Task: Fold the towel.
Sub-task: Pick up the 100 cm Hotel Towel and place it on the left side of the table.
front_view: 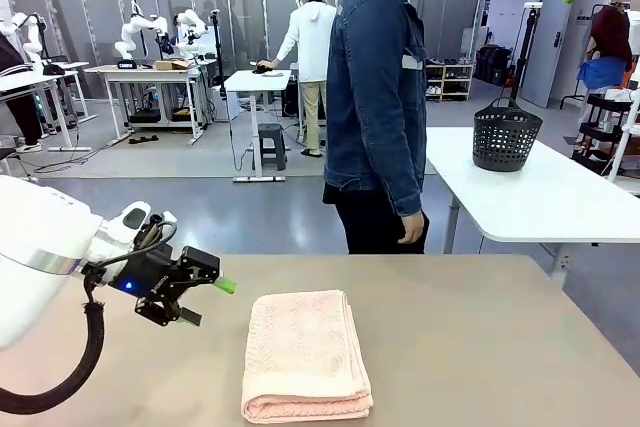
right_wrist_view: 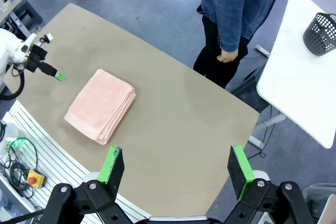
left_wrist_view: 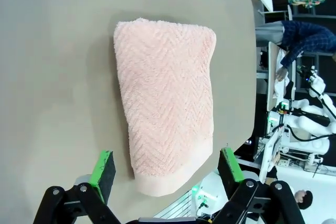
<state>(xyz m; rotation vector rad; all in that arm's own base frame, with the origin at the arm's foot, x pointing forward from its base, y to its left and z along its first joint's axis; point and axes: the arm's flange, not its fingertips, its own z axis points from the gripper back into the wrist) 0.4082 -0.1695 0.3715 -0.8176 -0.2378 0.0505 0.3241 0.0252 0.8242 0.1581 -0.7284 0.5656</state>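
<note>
Salmon-pink terry towel with herringbone weave (front_view: 306, 355) lying folded into a thick oblong on the tan tabletop (front_view: 480, 347), near the robot's edge and slightly left of centre, layers stacked and one long side rounded. Judged close to finished, perhaps complete; any further fold best done by gripping both corners of one short end together, lifting just enough to clear the pile, carrying across and laying edge on edge, then releasing low so the layers do not slide. Left gripper (front_view: 205, 300) hanging just beside the towel's left side, above the table, jaws spread wide, nothing held. Right gripper (right_wrist_view: 177, 171) high above the table, jaws likewise wide apart and empty. Left wrist view: weave seen close, plus a smooth plain band along the towel's nearest end, hardly legible from the front. Right wrist view: whole tabletop from above, stacked layer edges along one long side, a person in a dark denim jacket (right_wrist_view: 247, 3) standing at the far edge, hands off the cloth, and a black plastic basket (right_wrist_view: 321, 33) on a white side table (right_wrist_view: 294, 87), well apart from the towel.
</note>
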